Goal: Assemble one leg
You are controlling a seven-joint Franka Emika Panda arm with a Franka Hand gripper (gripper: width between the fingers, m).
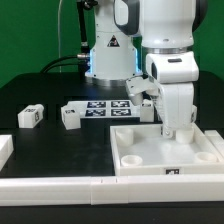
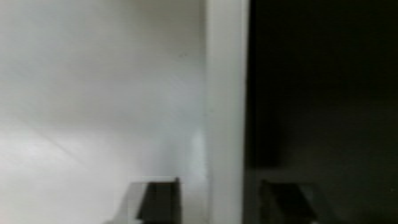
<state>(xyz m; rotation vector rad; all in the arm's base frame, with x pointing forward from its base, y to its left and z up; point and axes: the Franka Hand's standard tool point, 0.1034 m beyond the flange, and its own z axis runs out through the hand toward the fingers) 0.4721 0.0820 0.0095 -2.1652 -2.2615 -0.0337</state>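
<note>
My gripper (image 1: 168,130) points straight down at the far rim of the large white tray (image 1: 140,160) on the exterior view's right. In the wrist view the two dark fingertips (image 2: 157,203) stand apart on either side of the tray's raised rim (image 2: 226,100), with small gaps to it. The gripper (image 2: 222,205) is open and holds nothing. Two small white tagged legs lie on the black table at the exterior view's left, one (image 1: 30,116) further left than the other (image 1: 70,117). A third leg (image 1: 140,87) lies behind the gripper.
The marker board (image 1: 105,107) lies flat between the legs and the robot base. A long white bar (image 1: 60,186) runs along the front edge. Another white piece (image 1: 4,150) sits at the far left.
</note>
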